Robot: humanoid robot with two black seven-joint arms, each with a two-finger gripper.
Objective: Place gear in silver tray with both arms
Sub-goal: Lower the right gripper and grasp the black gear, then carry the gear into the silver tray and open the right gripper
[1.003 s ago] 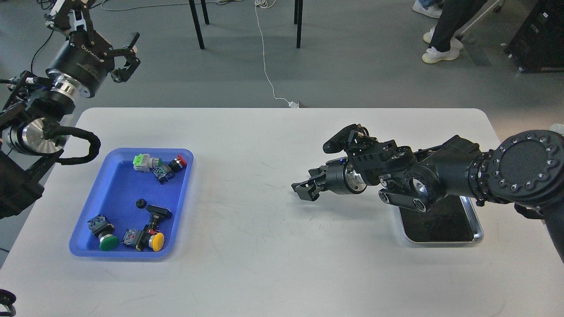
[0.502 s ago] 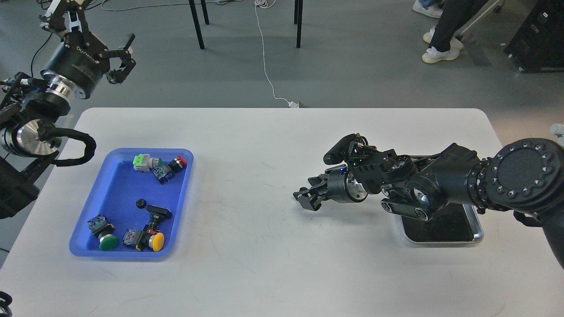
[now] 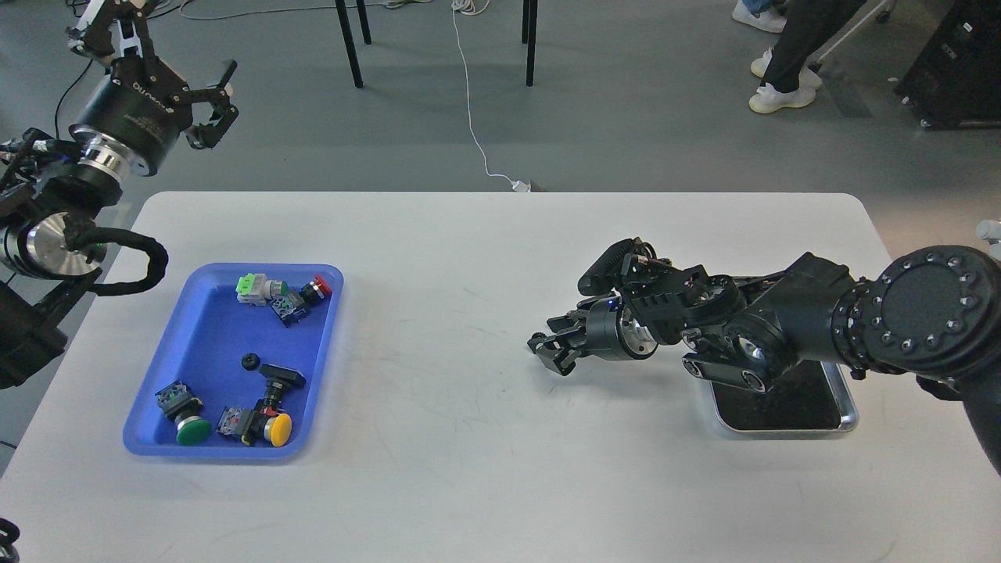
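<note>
Your right gripper (image 3: 550,350), left of the silver tray (image 3: 846,407), has jaws clamped on a small dark gear (image 3: 536,339); your left gripper (image 3: 213,105) hangs with jaws apart, empty.
</note>
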